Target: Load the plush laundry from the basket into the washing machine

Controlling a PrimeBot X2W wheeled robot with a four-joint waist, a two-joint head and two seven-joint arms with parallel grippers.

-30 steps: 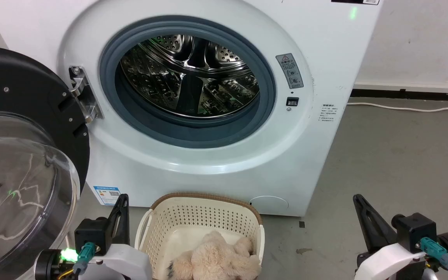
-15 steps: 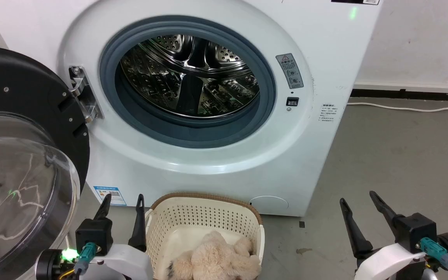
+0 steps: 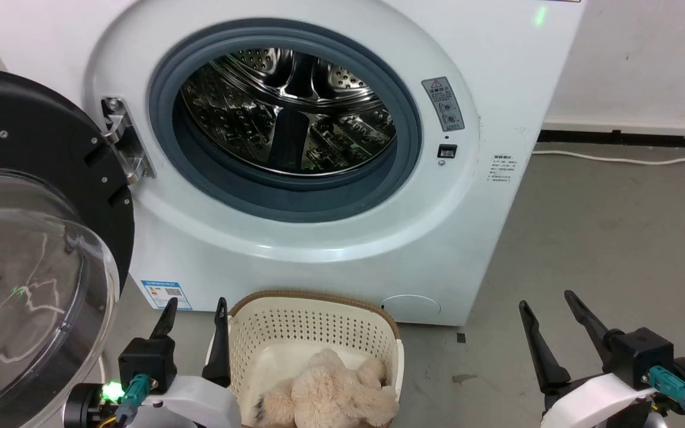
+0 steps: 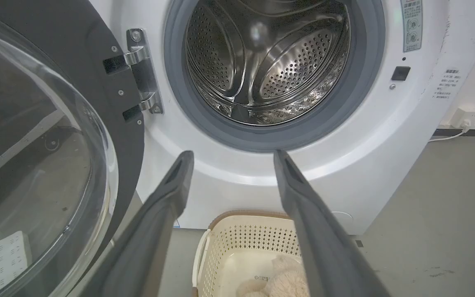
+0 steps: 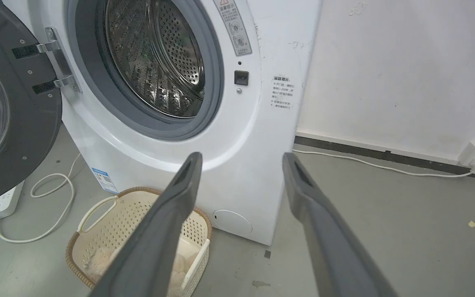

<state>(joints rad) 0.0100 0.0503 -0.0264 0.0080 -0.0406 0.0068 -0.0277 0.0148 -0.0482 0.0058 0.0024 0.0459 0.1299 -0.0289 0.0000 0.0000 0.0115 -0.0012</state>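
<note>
The left gripper (image 3: pixel 196 304) and the right gripper (image 3: pixel 547 301) both have their fingers spread apart, grasping nothing. The toy (image 3: pixel 333 393) lies in the basket (image 3: pixel 313 296), near the left gripper, on the floor before the washing machine (image 3: pixel 497 89), whose door (image 3: pixel 51 148) stands open. The reach should probably drop in from above, with the fingers straddling the toy's furry bulk rather than a stubby limb.

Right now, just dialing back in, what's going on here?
Nothing is being handled yet. The plush laundry lies in the basket on the floor in front of the washing machine, whose door stands swung open on the robot's left. The left pincer is open beside the basket's left side, and the right pincer is open over the floor to the basket's right, both holding nothing.
</note>
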